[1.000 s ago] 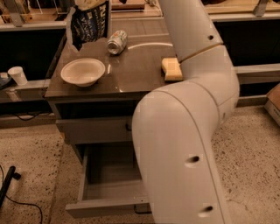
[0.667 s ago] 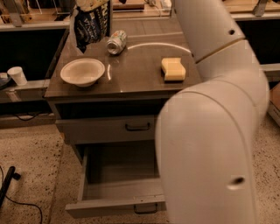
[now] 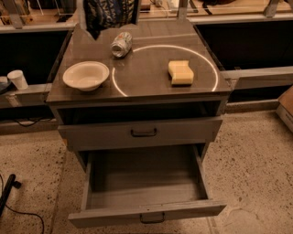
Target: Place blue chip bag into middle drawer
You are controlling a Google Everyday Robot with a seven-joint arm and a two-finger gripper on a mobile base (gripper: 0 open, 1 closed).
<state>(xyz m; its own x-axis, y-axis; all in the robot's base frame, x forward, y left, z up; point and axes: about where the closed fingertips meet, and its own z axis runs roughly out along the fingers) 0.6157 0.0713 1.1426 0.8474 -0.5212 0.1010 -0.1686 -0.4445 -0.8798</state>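
Gone from the view is the big white arm that was filling the right side a moment ago. With it out of the way, the whole cabinet is showing, and it is still sitting near the middle of the picture. The gripper is lying somewhere outside the frame, so I cannot tell whether it is wide or narrow, but it is holding the blue chip bag.

The white bowl (image 3: 85, 75) is sitting near the front left of the cabinet top (image 3: 146, 87). Behind the bowl and a little to its right, at the back edge, the blue chip bag (image 3: 110, 13) is hanging in the air, its top cut off by the frame. The gripper is keeping it up. The crushed silver can (image 3: 121, 44) is lying on its side between the bowl and the bag, just in front of the bag. The yellow sponge (image 3: 180, 72) is resting well to the right of the bowl, apart from everything else.

Below the bowl, the upper drawer (image 3: 105, 133) is sitting shut, while under it the middle drawer (image 3: 146, 192) is hanging pulled far out — its grey floor facing up, its dark handle at the front.
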